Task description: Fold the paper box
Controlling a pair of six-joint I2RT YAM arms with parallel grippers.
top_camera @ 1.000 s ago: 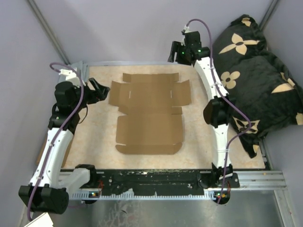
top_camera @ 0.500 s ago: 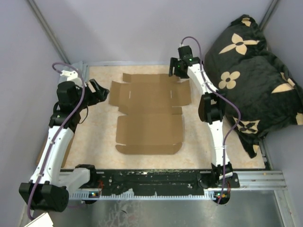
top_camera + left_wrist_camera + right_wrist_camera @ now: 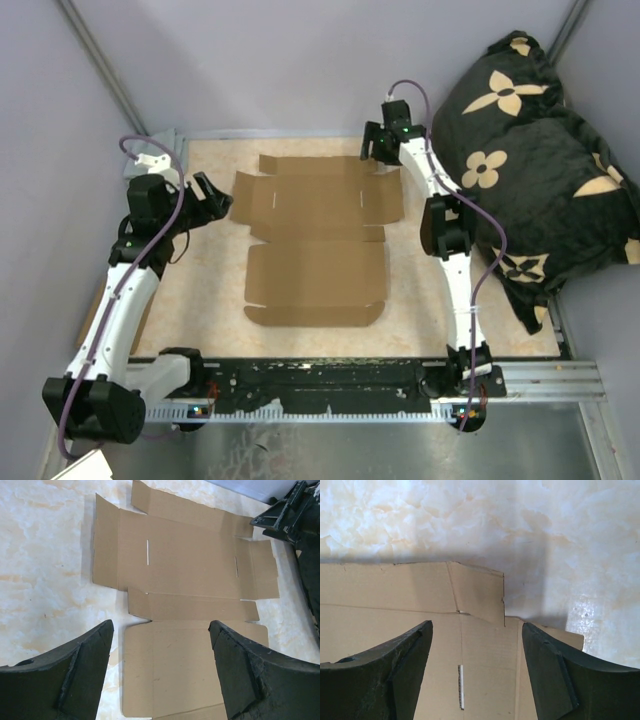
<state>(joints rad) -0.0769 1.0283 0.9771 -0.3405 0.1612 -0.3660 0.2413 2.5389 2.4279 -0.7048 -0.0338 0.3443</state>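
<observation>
Cardboard lies flat and unfolded in the middle of the marbled table (image 3: 420, 300): this is the paper box (image 3: 315, 240), with some flaps tilted up a little. Its wide panel with two thin slits (image 3: 147, 552) is at the far end, and its rounded-corner panel is at the near end. My left gripper (image 3: 213, 195) sits just beside the box's far left side flap. It is apart from the cardboard edge and points across the box. Its fingers are spread wide and nothing is between them. My right gripper (image 3: 378, 148) is at the box's far right corner, above the spot where the end of the far flap meets the right side flap. Its fingers are spread just as wide and they hold nothing. In its wrist view the corner flaps show between the two black fingertips (image 3: 405, 650), with bare table beyond them. I cannot tell how high it is above the cardboard. Off the box's right side, past the table edge, a black cushion (image 3: 540, 160) with tan flower shapes leans against the wall.
</observation>
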